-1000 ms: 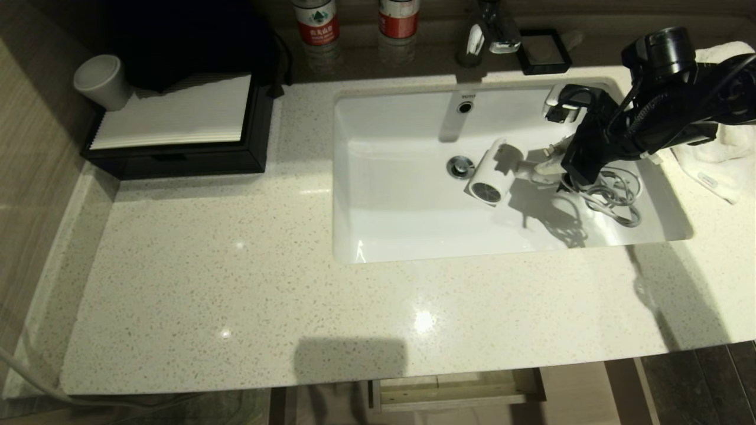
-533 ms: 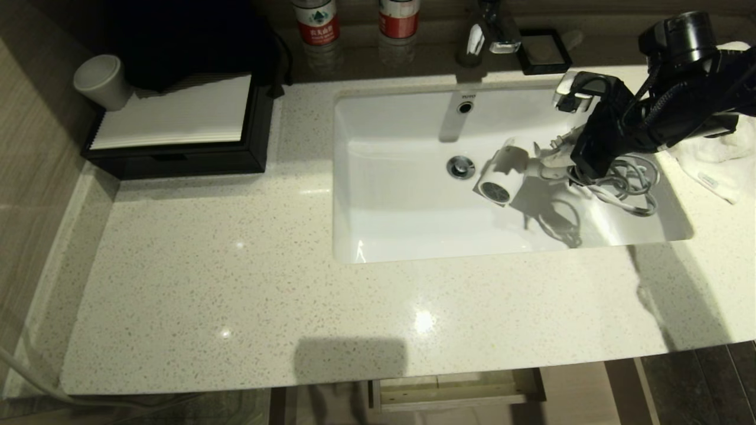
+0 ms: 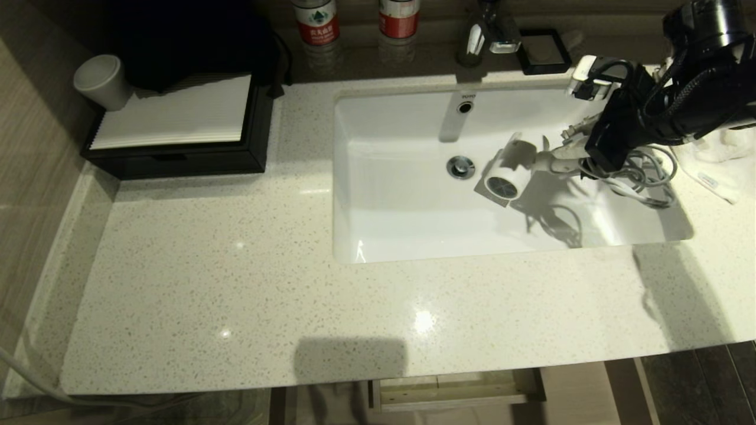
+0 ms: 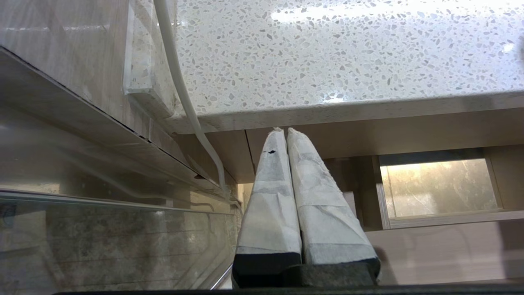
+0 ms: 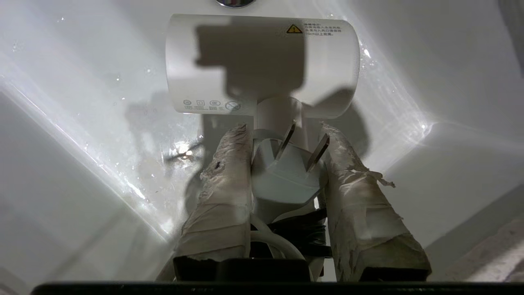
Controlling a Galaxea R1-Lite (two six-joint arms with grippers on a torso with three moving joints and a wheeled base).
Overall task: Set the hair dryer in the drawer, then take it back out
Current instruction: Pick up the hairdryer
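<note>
Here the right end effector [image 5: 282,139] is clamped on the hair dryer [image 3: 509,171] at its handle, with the plug pinched between the fingers [image 5: 223,180] too, and holds it in the air over the sink [image 3: 384,236]. To do the carry well, I would keep the grip firm, lift clear of the sink rim, and mind the dangling cord [image 3: 644,171] so it does not snag on the way to the drawer [image 3: 455,389], which shows partly open below the tabletop [image 3: 236,283]. The handle runs back toward the gripper; the barrel lies crosswise, grille facing forward-left and down. The left end effector [image 4: 286,135], pressed closed, sits parked under the tabletop edge.
</note>
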